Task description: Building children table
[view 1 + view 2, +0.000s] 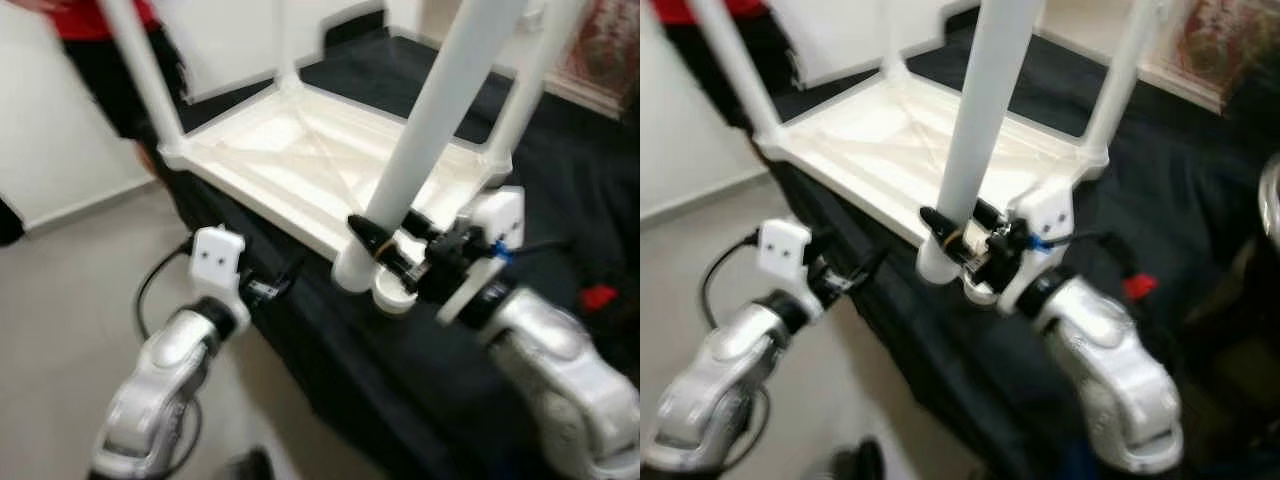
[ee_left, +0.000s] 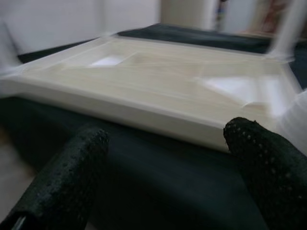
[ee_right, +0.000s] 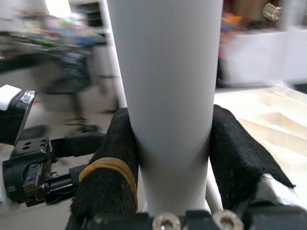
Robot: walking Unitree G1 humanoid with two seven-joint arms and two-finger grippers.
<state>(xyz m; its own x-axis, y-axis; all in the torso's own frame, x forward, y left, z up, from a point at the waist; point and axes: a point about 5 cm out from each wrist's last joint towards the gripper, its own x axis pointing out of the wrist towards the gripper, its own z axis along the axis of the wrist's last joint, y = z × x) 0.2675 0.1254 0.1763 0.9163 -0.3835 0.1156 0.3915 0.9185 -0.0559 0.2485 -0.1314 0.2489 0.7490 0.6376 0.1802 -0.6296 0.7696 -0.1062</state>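
**Upside-down table, one leg in the right gripper**

A white plastic table (image 1: pixel 330 165) lay upside down on a black cloth (image 1: pixel 400 380), its underside facing up and showing raised diagonal ribs inside a shallow rim. Three white legs stood up from the far and side corners, tube-shaped and smooth. A fourth leg (image 1: pixel 420 140) leaned at a tilt over the near corner, its lower end just beside a round socket (image 1: pixel 392 295) at the table's edge; whether it was seated could not be made out.

The right gripper (image 1: pixel 385 245) was clamped on that leg low down, black fingers (image 3: pixel 108 163) pressed on either side of the tube. The left gripper (image 2: pixel 168 158) hovered near the table's near edge over the cloth, fingers spread apart and holding nothing.

A person in a red top (image 1: pixel 90 20) stood at the far left, blurred.
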